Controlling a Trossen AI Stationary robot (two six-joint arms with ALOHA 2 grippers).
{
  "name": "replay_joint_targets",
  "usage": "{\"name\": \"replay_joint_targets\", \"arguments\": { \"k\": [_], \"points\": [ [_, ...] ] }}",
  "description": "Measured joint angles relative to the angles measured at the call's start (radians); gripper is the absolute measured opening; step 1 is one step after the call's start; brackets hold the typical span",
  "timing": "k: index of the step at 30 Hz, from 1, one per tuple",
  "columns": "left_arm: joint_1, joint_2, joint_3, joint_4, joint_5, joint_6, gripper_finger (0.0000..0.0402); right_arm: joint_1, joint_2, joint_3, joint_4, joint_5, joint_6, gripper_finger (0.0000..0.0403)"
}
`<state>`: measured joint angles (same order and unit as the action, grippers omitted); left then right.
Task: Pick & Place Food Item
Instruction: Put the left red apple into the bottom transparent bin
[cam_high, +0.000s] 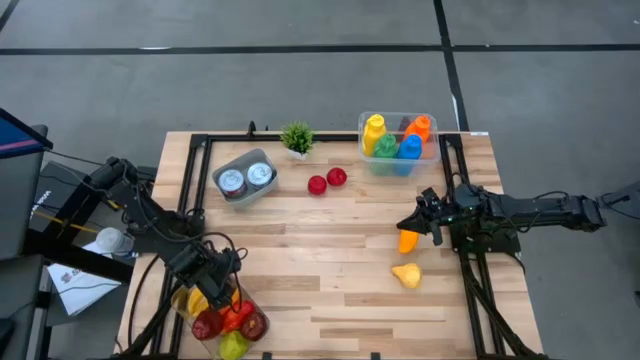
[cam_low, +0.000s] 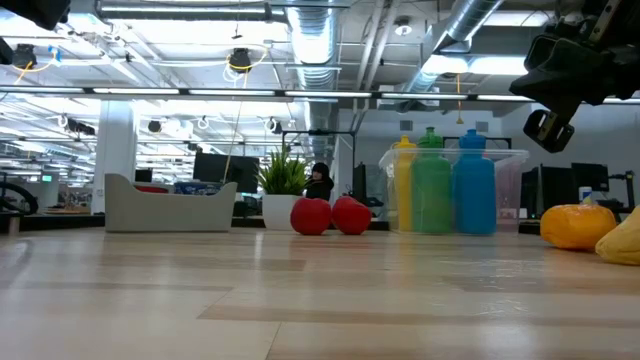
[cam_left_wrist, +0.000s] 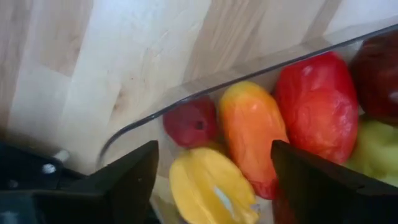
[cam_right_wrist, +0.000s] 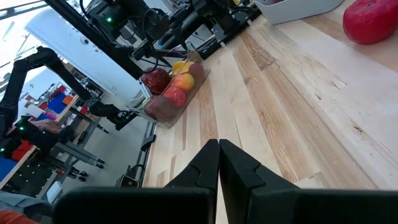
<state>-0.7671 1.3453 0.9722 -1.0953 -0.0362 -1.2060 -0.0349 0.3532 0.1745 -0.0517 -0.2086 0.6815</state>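
A clear container (cam_high: 222, 322) at the table's near left corner holds several toy fruits: red, orange, yellow and green. My left gripper (cam_high: 205, 287) hangs over its far end, open and empty. In the left wrist view its fingers (cam_left_wrist: 130, 180) stand on either side of a yellow fruit (cam_left_wrist: 208, 186) and an orange one (cam_left_wrist: 252, 134) without touching them. My right gripper (cam_high: 428, 218) is shut and empty, above the table (cam_low: 548, 125), just beyond an orange food item (cam_high: 407, 241) lying on the wood. A yellow food item (cam_high: 406, 275) lies nearer the front edge.
Two red fruits (cam_high: 327, 181) lie at the centre back. Behind them stand a small potted plant (cam_high: 296, 138) and a clear bin of coloured bottles (cam_high: 398, 143), and to their left a grey tray with two cans. Bare wood lies in the table's middle (cam_high: 320, 260).
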Motion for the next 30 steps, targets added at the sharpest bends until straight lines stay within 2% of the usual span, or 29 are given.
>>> {"name": "replay_joint_targets", "arguments": {
  "k": [3, 6, 9, 11, 14, 18, 21, 25, 30],
  "points": [
    [0.024, -0.006, 0.0, 0.058, 0.039, -0.001, 0.0323, 0.0, 0.0, 0.0, 0.0, 0.0, 0.0, 0.0006],
    [0.062, -0.045, 0.0, 0.184, 0.083, 0.056, 0.0335, 0.0, 0.0, 0.0, 0.0, 0.0, 0.0, 0.0006],
    [0.112, -0.1, 0.0, 0.337, 0.069, 0.111, 0.0339, 0.0, 0.0, 0.0, 0.0, 0.0, 0.0, 0.0006],
    [0.156, -0.14, 0.0, 0.44, 0.015, 0.162, 0.0339, 0.0, 0.0, 0.0, 0.0, 0.0, 0.0, 0.0006],
    [0.231, -0.194, 0.0, 0.558, -0.148, 0.272, 0.0337, 0.0, 0.0, 0.0, 0.0, 0.0, 0.0, 0.0006],
    [0.367, -0.22, 0.0, 0.702, -0.365, 0.553, 0.0332, 0.0, 0.0, 0.0, 0.0, 0.0, 0.0, 0.0006],
    [0.502, -0.201, 0.0, 0.818, -0.455, 0.753, 0.0329, 0.0, 0.0, 0.0, 0.0, 0.0, 0.0, 0.0006],
    [0.676, -0.122, 0.0, 0.988, -0.462, 0.935, 0.033, 0.0, 0.0, 0.0, 0.0, 0.0, 0.0, 0.0006],
    [0.841, 0.035, 0.0, 1.155, -0.365, 1.026, 0.0333, 0.0, 0.0, 0.0, 0.0, 0.0, 0.0, 0.0006]
  ]
}}
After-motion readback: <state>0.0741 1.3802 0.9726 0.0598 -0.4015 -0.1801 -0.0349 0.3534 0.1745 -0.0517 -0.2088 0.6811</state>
